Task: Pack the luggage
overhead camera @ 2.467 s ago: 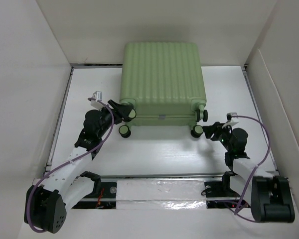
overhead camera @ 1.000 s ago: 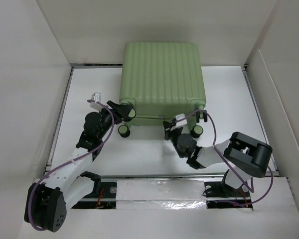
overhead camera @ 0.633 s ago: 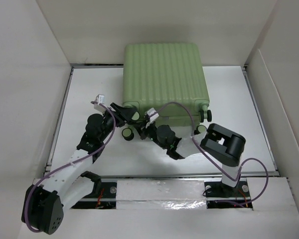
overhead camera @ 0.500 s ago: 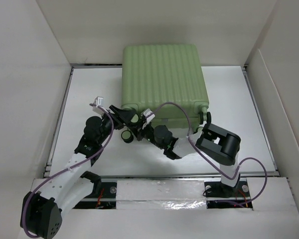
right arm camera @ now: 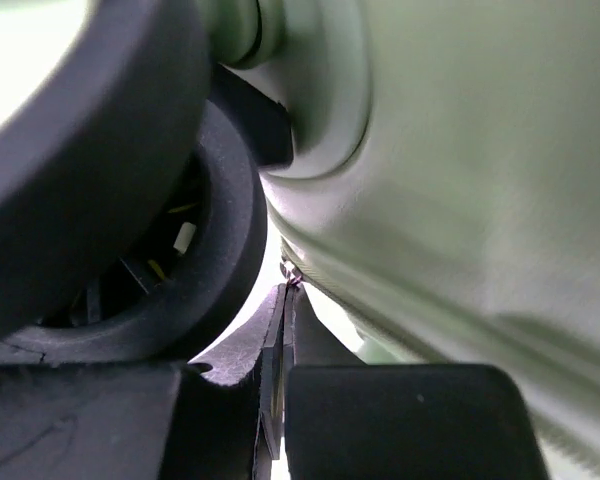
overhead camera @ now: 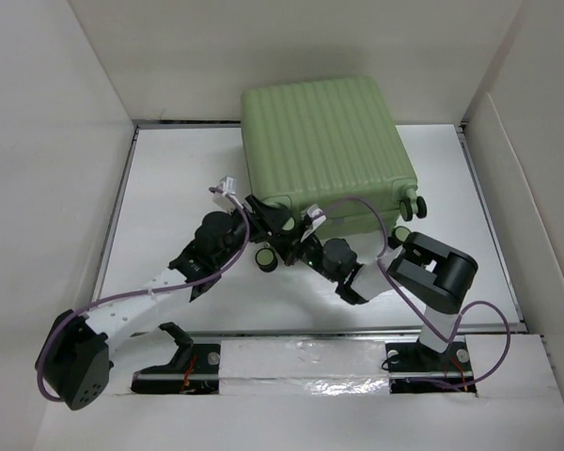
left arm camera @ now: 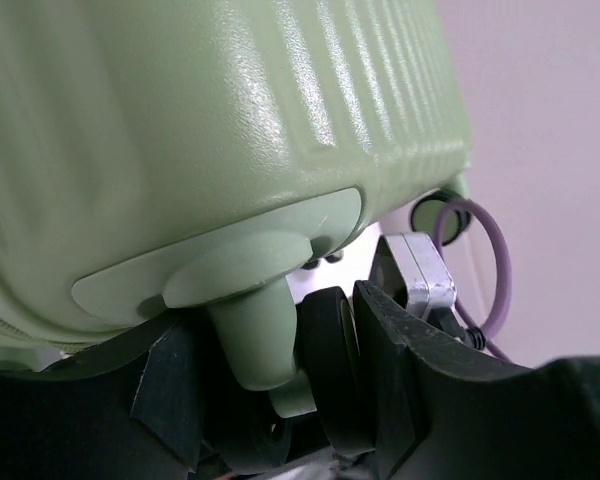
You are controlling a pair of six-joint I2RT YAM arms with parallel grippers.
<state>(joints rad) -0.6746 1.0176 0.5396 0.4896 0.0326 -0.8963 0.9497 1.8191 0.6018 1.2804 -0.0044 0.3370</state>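
The luggage (overhead camera: 324, 141) lies closed at the back of the table, ribbed shell up and turned a little askew. My left gripper (overhead camera: 280, 225) is at its near left corner. In the left wrist view the left gripper (left arm camera: 280, 360) is shut on a black wheel (left arm camera: 325, 370) and its green stem under the luggage (left arm camera: 180, 120). My right gripper (overhead camera: 304, 244) sits close beside the left one, at the near edge. In the right wrist view the right gripper (right arm camera: 285, 300) is shut, pinching a tiny metal zipper pull (right arm camera: 292, 275) at the seam of the luggage (right arm camera: 460, 150).
White walls (overhead camera: 56, 141) enclose the table on three sides. A second left wheel (overhead camera: 265, 259) rests on the table, and two right wheels (overhead camera: 401, 235) stick out. The right arm's elbow (overhead camera: 434, 272) is folded near the front rail (overhead camera: 301, 362). Purple cables loop by both wrists.
My right gripper swept left along the luggage's near edge, from its right corner to beside the left gripper. The luggage turned and slid right. The left gripper moved right with the wheel.
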